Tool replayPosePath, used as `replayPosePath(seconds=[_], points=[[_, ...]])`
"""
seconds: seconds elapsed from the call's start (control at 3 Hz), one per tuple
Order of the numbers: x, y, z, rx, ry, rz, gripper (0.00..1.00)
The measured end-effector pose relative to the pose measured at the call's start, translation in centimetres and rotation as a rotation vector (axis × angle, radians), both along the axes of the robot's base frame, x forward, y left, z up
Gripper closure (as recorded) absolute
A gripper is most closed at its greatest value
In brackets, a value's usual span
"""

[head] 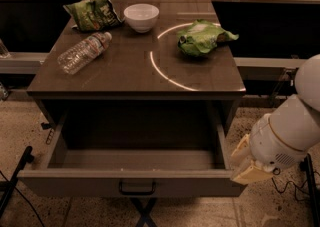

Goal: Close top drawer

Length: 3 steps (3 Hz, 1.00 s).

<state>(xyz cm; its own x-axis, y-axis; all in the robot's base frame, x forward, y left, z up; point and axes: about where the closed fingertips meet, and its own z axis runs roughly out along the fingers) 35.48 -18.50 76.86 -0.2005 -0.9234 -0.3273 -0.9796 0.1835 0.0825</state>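
The top drawer (75,186) is pulled far out from under the table, its deep grey-brown box open and empty. Its front panel faces me with a dark rectangular handle (136,187) at centre. My gripper (243,165), cream-coloured at the end of the white arm (290,131), is low on the right. It sits right against the drawer's right front corner, beside the front panel's end. No other drawer fronts show.
The table top (125,71) carries a lying plastic bottle (84,52), a white bowl (141,17), a green chip bag (92,13) and a crumpled green bag (202,37). Black cables (285,191) lie on the floor at right. A black stand leg (15,181) is at left.
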Motion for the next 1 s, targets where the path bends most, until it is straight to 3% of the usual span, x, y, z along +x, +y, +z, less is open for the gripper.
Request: replayPosePath(seconds=[0.33, 0.67, 1.0], points=[[-1.6, 0.2, -2.0, 0.025, 0.05, 0.046, 0.84], [-3.1, 1.3, -4.0, 0.047, 0.069, 0.083, 1.0], [-4.1, 3.8, -7.9, 0.079, 0.022, 0.071, 1.0]])
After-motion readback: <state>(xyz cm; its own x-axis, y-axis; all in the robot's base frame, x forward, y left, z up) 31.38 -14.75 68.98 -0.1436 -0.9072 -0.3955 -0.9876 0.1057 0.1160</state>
